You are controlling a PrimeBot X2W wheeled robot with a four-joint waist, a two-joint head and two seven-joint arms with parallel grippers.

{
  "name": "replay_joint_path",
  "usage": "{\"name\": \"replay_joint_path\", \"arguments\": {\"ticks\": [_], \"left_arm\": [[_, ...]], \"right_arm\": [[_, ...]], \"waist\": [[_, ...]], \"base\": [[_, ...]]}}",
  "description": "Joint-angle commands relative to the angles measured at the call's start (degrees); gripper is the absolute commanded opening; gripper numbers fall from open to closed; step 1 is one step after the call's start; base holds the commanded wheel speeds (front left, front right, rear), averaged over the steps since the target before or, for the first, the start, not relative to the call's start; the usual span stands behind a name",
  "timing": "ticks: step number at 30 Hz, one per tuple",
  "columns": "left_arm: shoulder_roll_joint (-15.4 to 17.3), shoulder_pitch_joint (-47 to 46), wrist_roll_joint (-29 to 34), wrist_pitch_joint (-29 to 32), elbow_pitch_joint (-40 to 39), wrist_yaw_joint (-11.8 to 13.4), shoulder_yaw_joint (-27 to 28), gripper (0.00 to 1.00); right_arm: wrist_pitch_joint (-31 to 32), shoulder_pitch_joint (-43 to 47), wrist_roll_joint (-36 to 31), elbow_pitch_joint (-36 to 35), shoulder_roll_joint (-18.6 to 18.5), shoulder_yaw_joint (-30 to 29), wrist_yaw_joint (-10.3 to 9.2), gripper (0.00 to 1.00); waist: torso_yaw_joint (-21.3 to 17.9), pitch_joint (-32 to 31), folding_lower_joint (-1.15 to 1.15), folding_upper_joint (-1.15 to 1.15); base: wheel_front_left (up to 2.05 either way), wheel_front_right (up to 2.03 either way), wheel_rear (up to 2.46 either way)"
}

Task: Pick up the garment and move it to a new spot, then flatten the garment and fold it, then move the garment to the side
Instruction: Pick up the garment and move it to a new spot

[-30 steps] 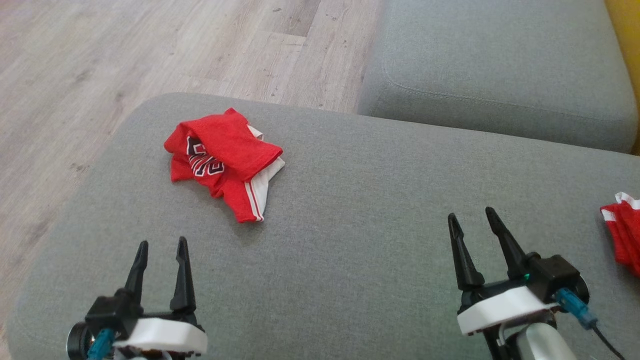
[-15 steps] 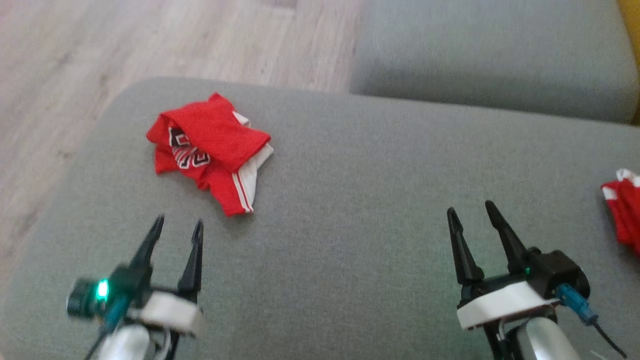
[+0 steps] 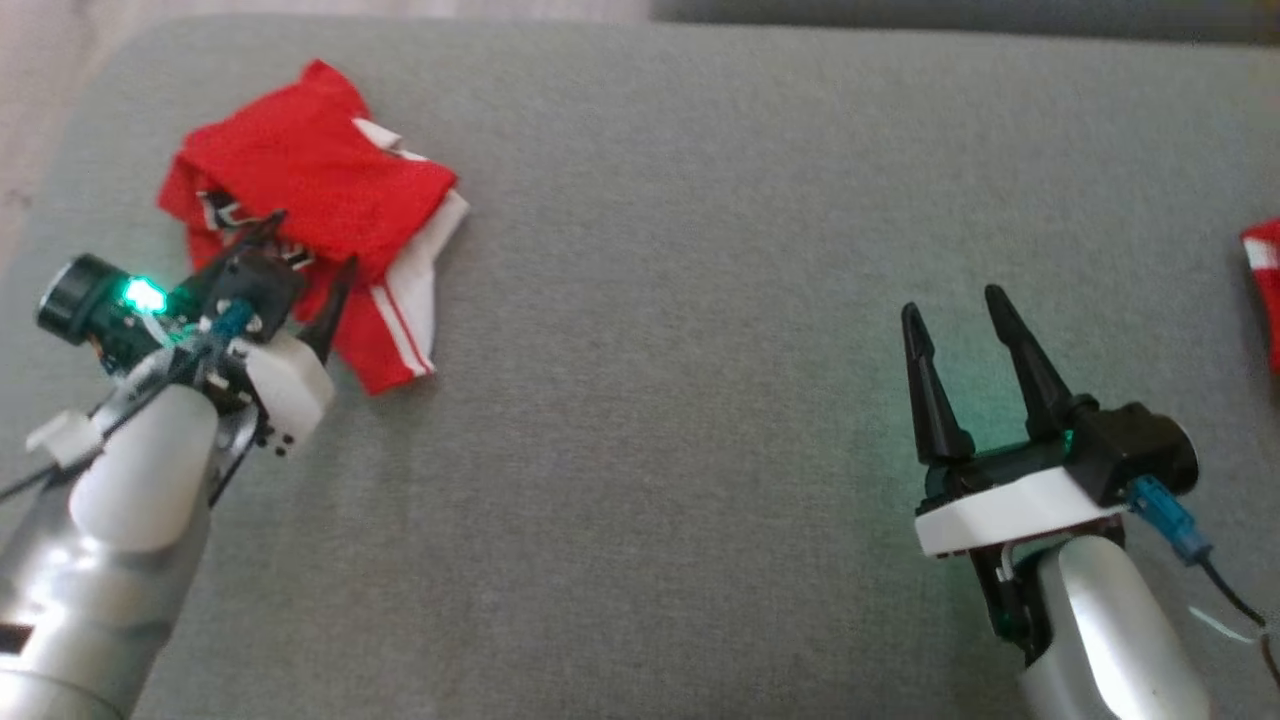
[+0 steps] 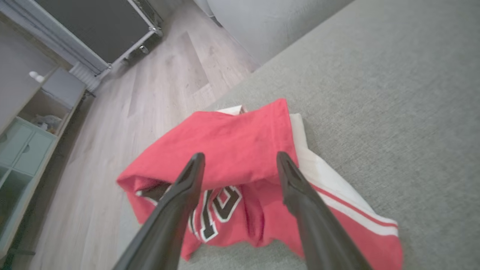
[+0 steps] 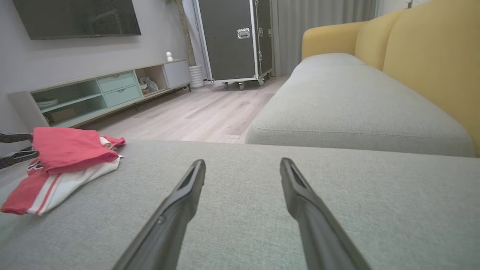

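A crumpled red garment (image 3: 310, 165) with white trim and dark lettering lies at the far left of the grey cushion (image 3: 650, 300). My left gripper (image 3: 312, 240) hovers over its near part, open, with a finger on either side of the top fold. The left wrist view shows the garment (image 4: 240, 135) between and beyond the open left gripper (image 4: 240, 157), not pinched. My right gripper (image 3: 951, 302) stands open over bare cushion at the right, holding nothing. From the right wrist, the garment (image 5: 63, 150) sits far left of the open right gripper (image 5: 242, 163), and the left arm's fingers (image 5: 15, 138) reach it.
Another red and white cloth (image 3: 1262, 290) lies at the cushion's right edge. The cushion's left edge and the wood floor (image 4: 150, 93) are just past the garment. A second grey seat (image 5: 352, 105) with a yellow back (image 5: 431, 56) lies beyond.
The head camera has tilted down, shifting the whole picture. My left gripper has travelled forward from the cushion's front to over the garment. The right gripper has moved a little, and lower.
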Motion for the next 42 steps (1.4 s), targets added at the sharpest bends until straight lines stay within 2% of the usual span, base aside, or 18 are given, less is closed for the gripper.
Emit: {"name": "replay_joint_path", "arguments": {"ticks": [1, 12, 17, 18, 19, 25, 28, 31, 35, 37, 39, 42], "left_arm": [[3.0, -4.5, -1.0, 0.8, 1.3, -0.2, 1.2, 1.0], [2.7, -10.9, -7.5, 1.9, 11.6, -0.3, -2.9, 1.0], [1.7, -11.6, -13.0, 5.7, 14.9, -0.3, -6.7, 1.0], [1.8, -11.7, -14.1, 6.4, 15.1, -0.3, -7.5, 0.31], [2.1, -12.0, -15.0, 6.4, 15.0, -0.3, -8.3, 0.0], [3.2, -13.9, -17.1, -1.7, 15.1, -0.2, -8.0, 0.0], [2.7, -14.8, -17.2, -8.8, 14.2, 1.4, -6.9, 0.0], [2.1, -15.3, -17.3, -12.3, 11.0, 3.6, -5.2, 0.0], [2.6, -13.9, -16.1, -12.8, -1.1, 6.7, -0.9, 0.0], [3.2, -11.8, -14.7, -12.8, -7.6, 7.4, 1.1, 0.0], [3.7, -9.0, -12.9, -12.8, -14.7, 7.6, 3.3, 0.0], [3.7, -7.2, -11.7, -12.8, -18.0, 6.6, 4.0, 0.0]], "right_arm": [[-0.6, -2.3, -0.3, -2.4, -0.1, 1.3, 0.19, 1.0], [-0.6, -4.1, -0.4, -3.0, -0.1, 1.1, 0.19, 1.0], [-0.6, -4.5, -0.6, -3.0, -0.1, 0.8, 0.19, 1.0], [-0.6, -4.5, -0.6, -3.0, -0.1, 0.9, 0.19, 1.0], [-0.6, -4.6, -0.6, -2.9, -0.1, 0.9, 0.19, 1.0], [-0.6, -4.7, -0.3, -2.3, -0.1, 1.4, 0.19, 1.0], [-0.6, -4.2, 0.0, -1.8, -0.1, 1.5, 0.19, 1.0], [-0.6, -3.6, 0.4, -1.5, -0.1, 1.5, 0.19, 1.0], [-0.6, -2.6, 0.9, -1.2, -0.1, 1.8, 0.19, 1.0], [-0.6, -2.4, 1.2, -1.1, -0.1, 2.1, 0.19, 1.0], [-0.6, -2.1, 1.7, -1.0, -0.1, 2.6, 0.19, 1.0], [-0.6, -1.9, 2.4, -1.0, -0.1, 3.0, 0.19, 1.0]], "waist": [[-2.6, 3.2, -0.02, 0.0], [-5.0, 6.7, -0.02, 0.0], [-5.4, 7.1, -0.02, 0.0], [-5.5, 7.1, -0.02, 0.0], [-5.6, 7.0, -0.02, 0.0], [-6.0, 5.0, -0.02, 0.0], [-6.1, 3.1, -0.02, 0.0], [-6.1, 0.8, -0.02, 0.0], [-6.2, -1.6, -0.02, 0.0], [-6.5, -2.4, -0.02, 0.0], [-7.1, -3.2, -0.02, 0.0], [-8.2, -3.6, -0.02, 0.0]], "base": [[0.0, 0.0, 0.0], [0.0, 0.0, 0.0], [0.0, 0.0, 0.0], [0.0, 0.0, 0.0], [0.0, 0.0, 0.0], [0.0, 0.0, 0.0], [0.0, 0.0, 0.0], [0.0, 0.0, 0.0], [0.0, 0.0, 0.0], [0.0, 0.0, 0.0], [0.0, 0.0, 0.0], [0.0, 0.0, 0.0]]}}
